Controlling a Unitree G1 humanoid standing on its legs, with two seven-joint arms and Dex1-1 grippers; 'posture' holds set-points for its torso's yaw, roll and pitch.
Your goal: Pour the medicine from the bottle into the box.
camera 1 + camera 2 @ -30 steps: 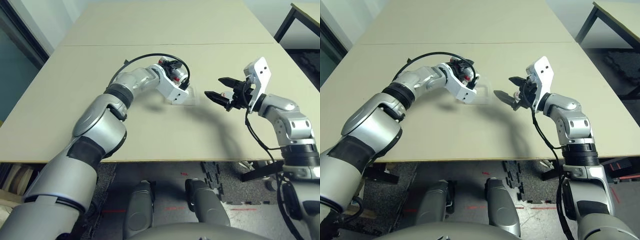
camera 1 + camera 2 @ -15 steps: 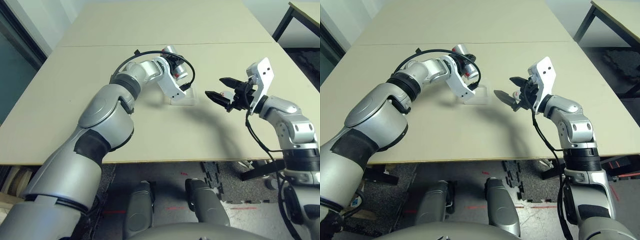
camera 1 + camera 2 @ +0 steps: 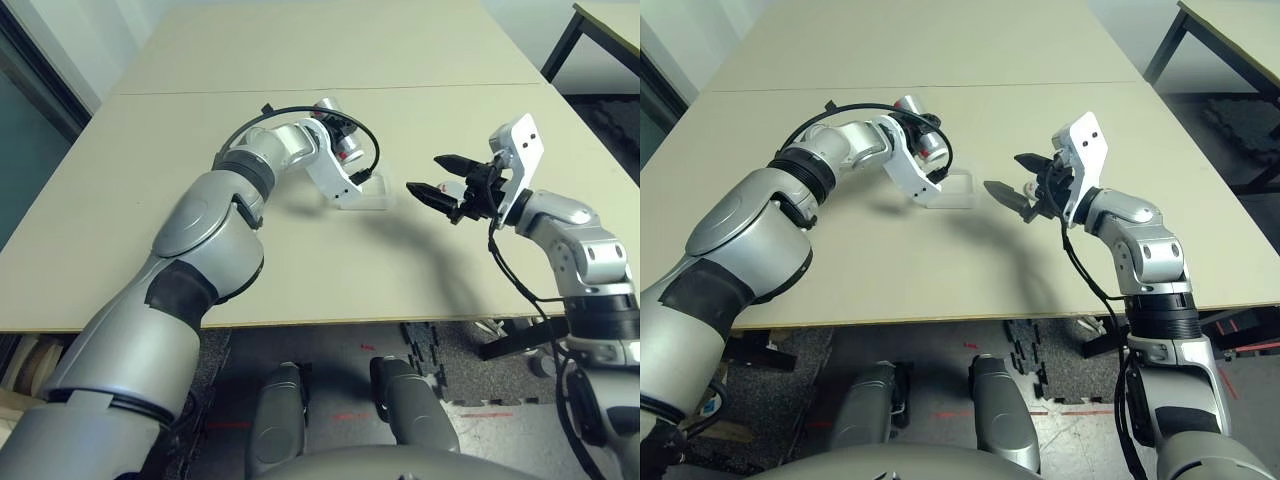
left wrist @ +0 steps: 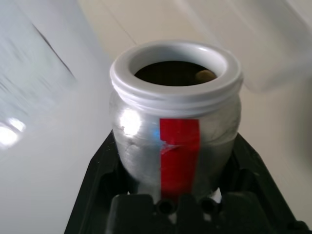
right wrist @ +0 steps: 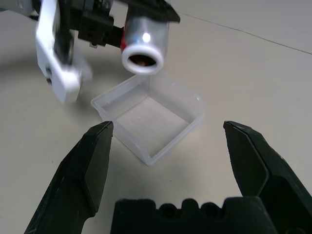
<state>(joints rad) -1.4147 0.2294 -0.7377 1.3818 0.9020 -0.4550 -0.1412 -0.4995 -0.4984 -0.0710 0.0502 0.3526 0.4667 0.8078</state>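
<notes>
**Bottle tipped over the box, pill not yet out**

We see a pale table point(image 3: 150, 200) from above, with our two silver arms reaching over it. Our left gripper point(image 4: 168, 161) has its black fingers closed around the bottle point(image 4: 175, 117), a small silvery cylinder with a red strip down its side and a white rim. The cap is off and the mouth is open.

In the right wrist view the bottle point(image 5: 145, 41) lies tilted nearly on its side, its mouth pointing down toward the box point(image 5: 148, 117) and hanging just above the box's far edge. The box is a shallow clear square sitting flat on the table, between our two grippers.

In the left wrist view a small tan pill point(image 4: 205, 75) sits inside the bottle's mouth, close against the rim. As far as we can tell, the floor of the box holds nothing yet.

Our right gripper point(image 3: 430, 178) hovers near the box on its other side, fingers spread wide apart and holding nothing.

We judge the task as past halfway: the bottle is grasped, opened, carried to the box and tipped. What remains is the pour itself, most likely a steeper tilt or a small shake, so the pill drops into the box rather than past its edge.
</notes>
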